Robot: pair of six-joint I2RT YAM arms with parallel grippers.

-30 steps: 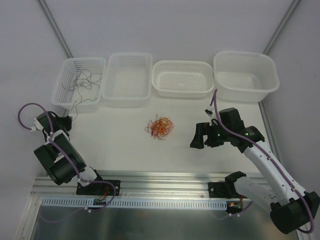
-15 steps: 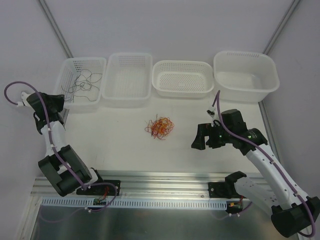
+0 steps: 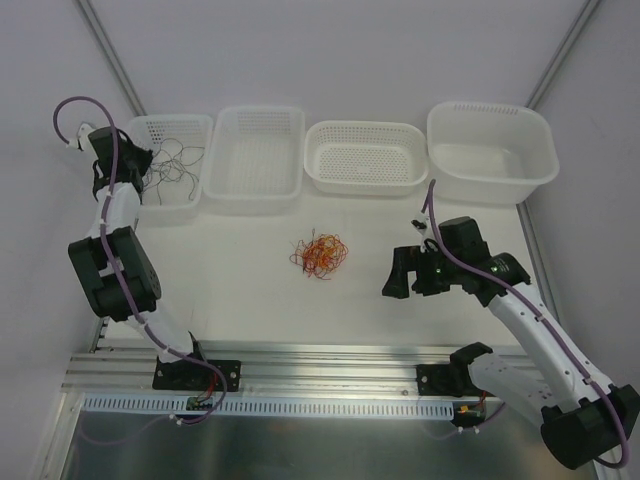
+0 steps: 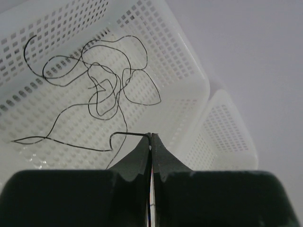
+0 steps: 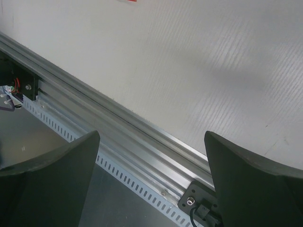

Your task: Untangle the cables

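A dark grey cable (image 4: pixel 142 47) lies in loose loops in the leftmost white basket (image 3: pixel 190 205). My left gripper (image 4: pixel 151 137) hangs over that basket's near left side, shut on one end of this cable, which runs between the jaws. The top view shows the left gripper (image 3: pixel 130 168) at the basket's left rim. A tangle of orange-yellow and red cables (image 3: pixel 320 254) sits on the table's middle. My right gripper (image 3: pixel 405 272) hovers to the right of the tangle, apart from it. The right gripper (image 5: pixel 151 161) is open and empty, looking down at the table's near edge.
Three more white baskets stand in the back row: a rectangular one (image 3: pixel 258 190), a perforated one (image 3: pixel 365 175) and a larger tub (image 3: pixel 490 185). An aluminium rail (image 3: pixel 320 355) runs along the table's near edge and holds both arm bases.
My left arm has swung up from the near left to the leftmost basket, and its jaws have stayed shut. The grey cable end that hung outside the basket is lifted. The right arm barely moved.
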